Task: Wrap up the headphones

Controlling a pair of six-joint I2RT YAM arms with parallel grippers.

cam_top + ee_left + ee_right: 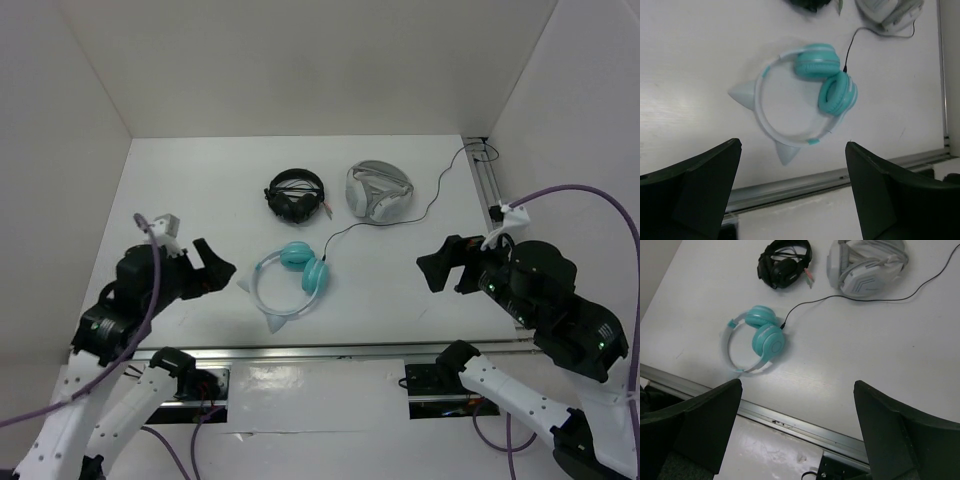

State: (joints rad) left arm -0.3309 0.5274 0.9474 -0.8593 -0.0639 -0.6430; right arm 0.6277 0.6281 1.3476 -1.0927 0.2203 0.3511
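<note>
Headphones (312, 275) are lying flat on the white surface (200, 190) near its front edge, between the two hands. Their cable (810, 300) is trailing back past a grey set (378, 192), and a black set (296, 194) is sitting beside that. Left hand (220, 268) and right hand (432, 272) are hovering, spread wide, gripping nothing.

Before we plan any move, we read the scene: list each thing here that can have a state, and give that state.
teal headphones: lying flat, unheld, not wrapped
black cable: plugged into the teal ear cup, unwound, trailing away
black headphones: lying flat, untouched
grey-white headphones: lying flat, untouched
left gripper: open, empty
right gripper: open, empty
</note>
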